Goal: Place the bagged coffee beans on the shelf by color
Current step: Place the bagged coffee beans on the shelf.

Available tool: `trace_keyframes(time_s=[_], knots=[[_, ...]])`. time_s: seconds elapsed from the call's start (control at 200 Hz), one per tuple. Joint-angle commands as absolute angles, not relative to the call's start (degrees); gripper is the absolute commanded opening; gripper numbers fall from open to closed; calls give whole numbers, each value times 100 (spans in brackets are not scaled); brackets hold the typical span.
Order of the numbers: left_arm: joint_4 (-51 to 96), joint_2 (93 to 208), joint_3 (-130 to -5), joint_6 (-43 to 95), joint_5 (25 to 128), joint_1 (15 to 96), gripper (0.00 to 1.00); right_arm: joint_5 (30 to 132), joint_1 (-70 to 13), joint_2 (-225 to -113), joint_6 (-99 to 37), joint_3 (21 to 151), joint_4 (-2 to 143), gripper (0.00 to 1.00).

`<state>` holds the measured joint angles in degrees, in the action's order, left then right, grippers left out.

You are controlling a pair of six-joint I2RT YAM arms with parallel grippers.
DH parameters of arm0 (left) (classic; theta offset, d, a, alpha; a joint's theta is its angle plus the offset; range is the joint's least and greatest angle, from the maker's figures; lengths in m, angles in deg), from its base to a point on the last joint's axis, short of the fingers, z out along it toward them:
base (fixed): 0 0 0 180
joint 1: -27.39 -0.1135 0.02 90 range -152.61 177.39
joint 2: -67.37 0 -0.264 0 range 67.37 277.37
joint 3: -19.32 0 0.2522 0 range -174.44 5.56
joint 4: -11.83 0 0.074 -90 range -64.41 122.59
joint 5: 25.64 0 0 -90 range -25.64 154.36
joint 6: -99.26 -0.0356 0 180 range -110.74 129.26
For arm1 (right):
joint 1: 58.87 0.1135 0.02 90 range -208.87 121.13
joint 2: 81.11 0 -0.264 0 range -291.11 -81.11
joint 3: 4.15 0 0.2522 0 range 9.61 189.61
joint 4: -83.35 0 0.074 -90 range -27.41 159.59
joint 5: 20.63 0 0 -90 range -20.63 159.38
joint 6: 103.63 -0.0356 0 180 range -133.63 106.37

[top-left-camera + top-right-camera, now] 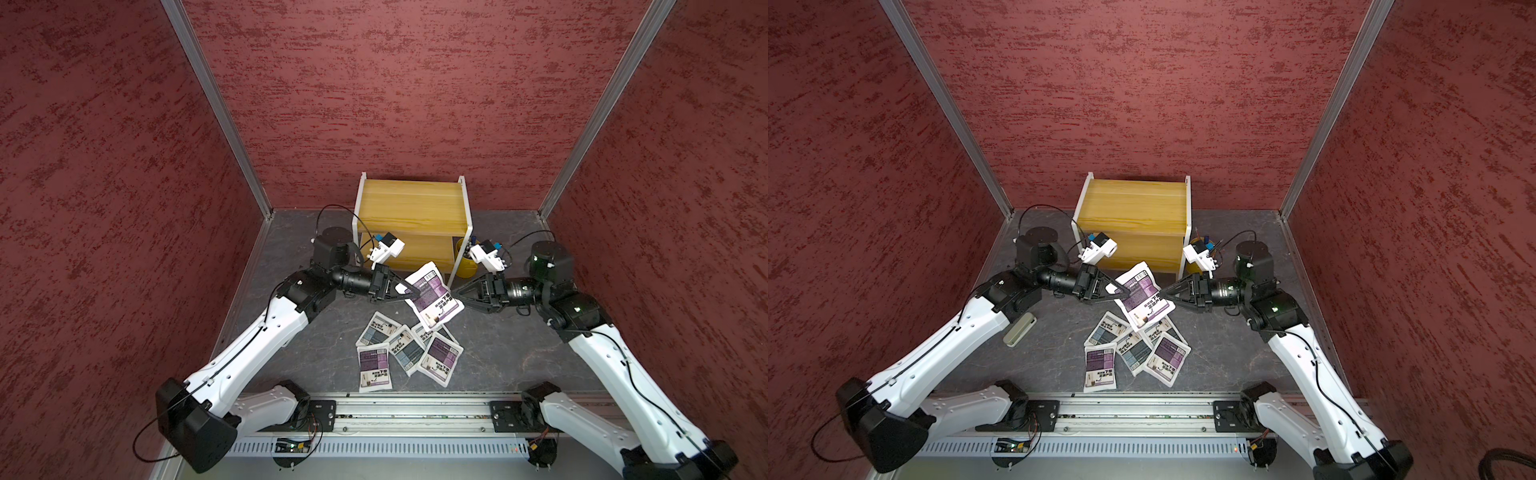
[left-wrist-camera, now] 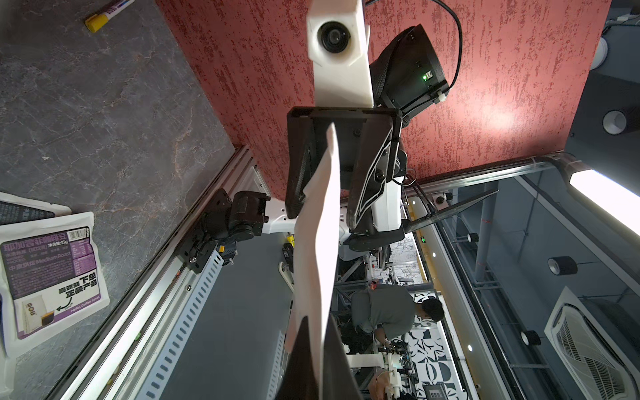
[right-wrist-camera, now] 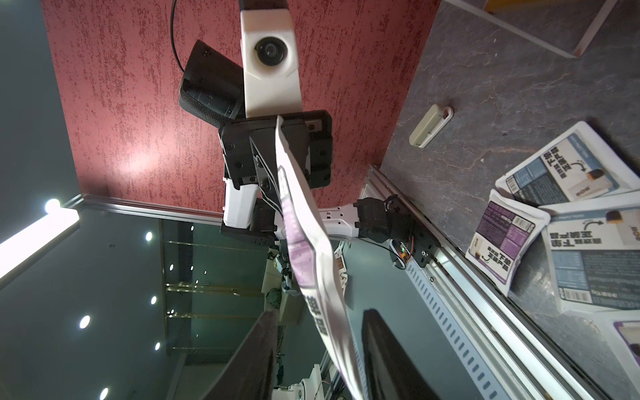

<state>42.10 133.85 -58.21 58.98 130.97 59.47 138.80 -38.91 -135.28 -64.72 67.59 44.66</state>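
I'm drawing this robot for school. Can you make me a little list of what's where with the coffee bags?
Held bag: purple-label coffee pouch, lifted above the table
Left gripper: shut on that pouch
Right gripper: open, jaws either side of the pouch's edge
Bags on table: five pouches, overlapping
Shelf: no bags seen on it

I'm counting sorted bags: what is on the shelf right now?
No bags show on the shelf: its top board is bare, and so is the visible front of the lower board. The back of the lower board is hidden under the top one.
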Motion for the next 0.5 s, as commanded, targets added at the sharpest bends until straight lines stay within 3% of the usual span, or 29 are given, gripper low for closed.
trace_keyframes(time_s=[0.0, 0.496], knots=[[4146, 13433, -5983, 5882, 13174, 5903, 3, 14086, -3832, -13476, -6504, 6710, 4724, 35], [4391, 13480, -6071, 5709, 13203, 5834, 3, 14131, -3727, -13534, -6482, 6666, 4758, 4]])
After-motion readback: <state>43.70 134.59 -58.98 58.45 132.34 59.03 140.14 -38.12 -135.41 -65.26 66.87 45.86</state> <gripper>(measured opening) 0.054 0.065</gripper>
